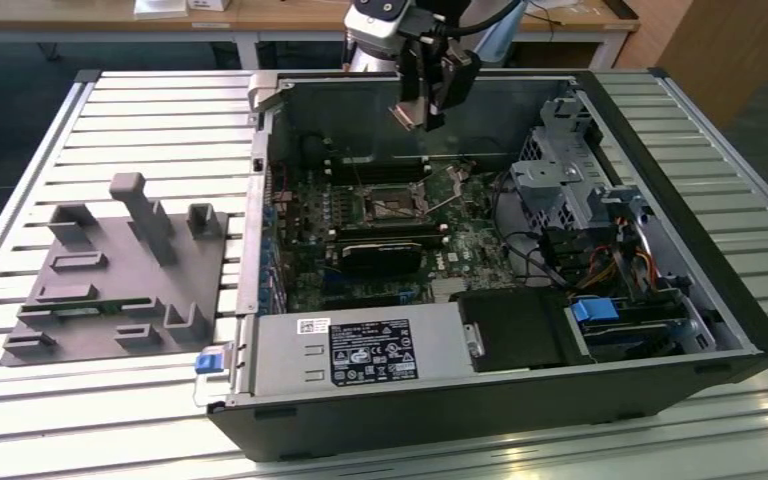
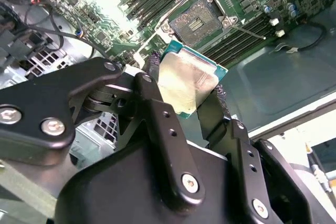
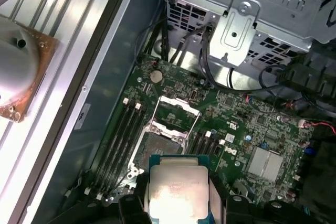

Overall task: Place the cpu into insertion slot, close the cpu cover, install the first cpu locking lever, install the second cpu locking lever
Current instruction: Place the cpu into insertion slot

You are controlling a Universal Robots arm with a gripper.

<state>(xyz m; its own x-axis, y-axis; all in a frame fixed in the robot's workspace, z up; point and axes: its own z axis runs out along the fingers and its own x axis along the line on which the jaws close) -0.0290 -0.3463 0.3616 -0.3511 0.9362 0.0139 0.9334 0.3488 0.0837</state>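
between my jaws sits the cpu point(image 2: 185, 85), pinched by two opposite edges, its silvery-beige top bare and tilted in the second wrist view. my gripper point(image 1: 424, 118) is closed down only as far as the chip's width, one ribbed black fingertip point(image 2: 153, 70) pressed on each side of it. in the first wrist view the cpu point(image 3: 176, 188) hangs just off my fingertips with its green edge showing.

below my jaws the computer case point(image 1: 704, 300) lies open on its side on the slatted table point(image 1: 157, 110), and i hang above its far wall, well clear of the motherboard point(image 3: 236, 124). past the chip's leading edge, apart from it, lies the insertion slot point(image 3: 153, 149), its dark centre uncovered; in the second wrist view the insertion slot point(image 2: 195, 20) shows its silver rim and nothing sits in it. the cpu cover point(image 3: 179, 104) is swung off the slot, resting just beyond the slot's far side from my fingertips, green board visible through its window. a thin metal lever point(image 2: 252, 31) sticks out sideways from the slot's corner.

beside the slot run the long memory slots point(image 3: 118, 140). farther out from my jaws stands the perforated metal drive cage point(image 3: 252, 14). in the exterior view, well below and nearer the camera than my jaws, sit a long black block point(image 1: 384, 255) and the white-labelled power supply box point(image 1: 357, 352). off to the exterior view's left of my jaws, outside the case, a grey fixture block point(image 1: 117, 270) rests on the table.
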